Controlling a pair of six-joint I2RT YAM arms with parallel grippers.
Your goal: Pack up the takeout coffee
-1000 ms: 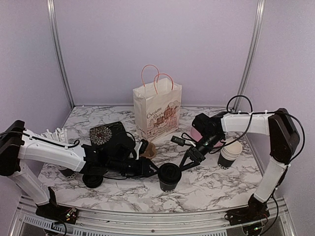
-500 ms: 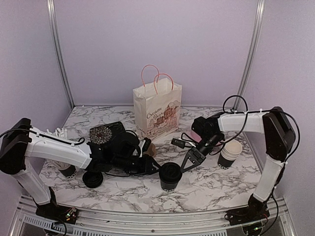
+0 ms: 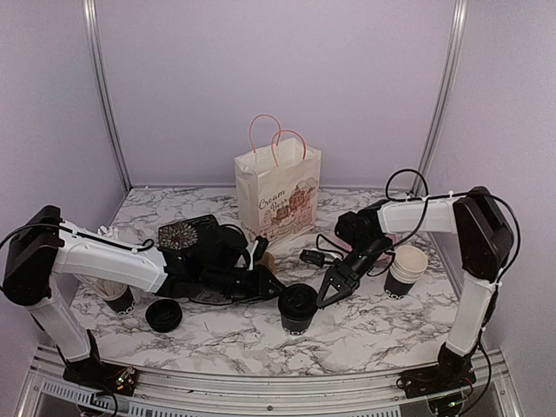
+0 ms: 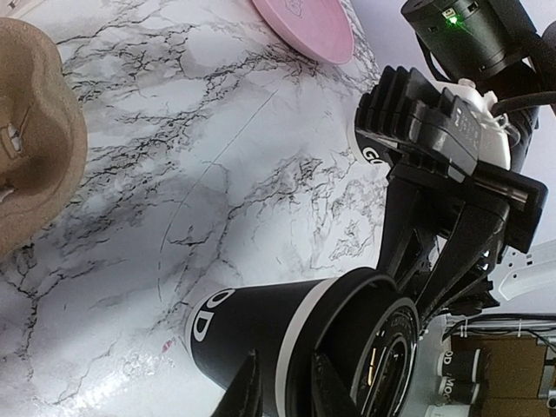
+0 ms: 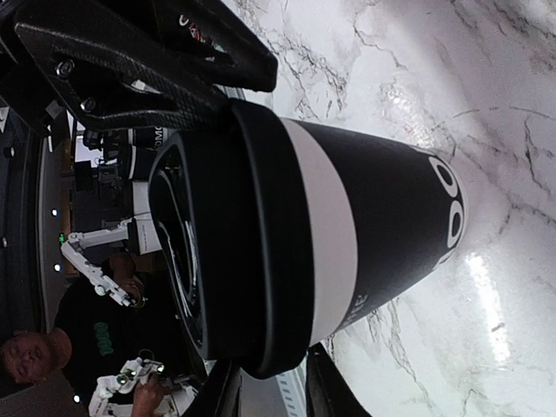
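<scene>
Over the last second both arms have closed in on the coffee cup (image 3: 297, 318). It stands upright on the marble table (image 3: 382, 326), in front of the paper bag (image 3: 276, 195) but well apart from it, and it has barely shifted. The left gripper (image 3: 276, 289) has slid forward to the cup's left side. As its arm stretched out, it uncovered the rest of a spare lid (image 3: 163, 315) lying flat near the front left of the table. The right gripper (image 3: 331, 294) has shifted a little at the cup's right side. Both pairs of jaws have drawn in from fairly wide to narrow. Each wrist view now shows the edge of the cup's black lid (image 5: 269, 234) sitting between that gripper's fingers, very close to them. Whether either pair is actually pinching it I cannot tell, since only the fingertips show at the picture's edge. The lid is on the cup, with a white band showing just beneath it, so the arms seem to be either seating the lid or taking a two-sided hold before a lift. Either way, this cup looks close to ready for the bag, but nothing has gone in yet. The stack of cups (image 3: 405, 271) at the right stands open and without a lid, so most of the packing appears to be ahead.
</scene>
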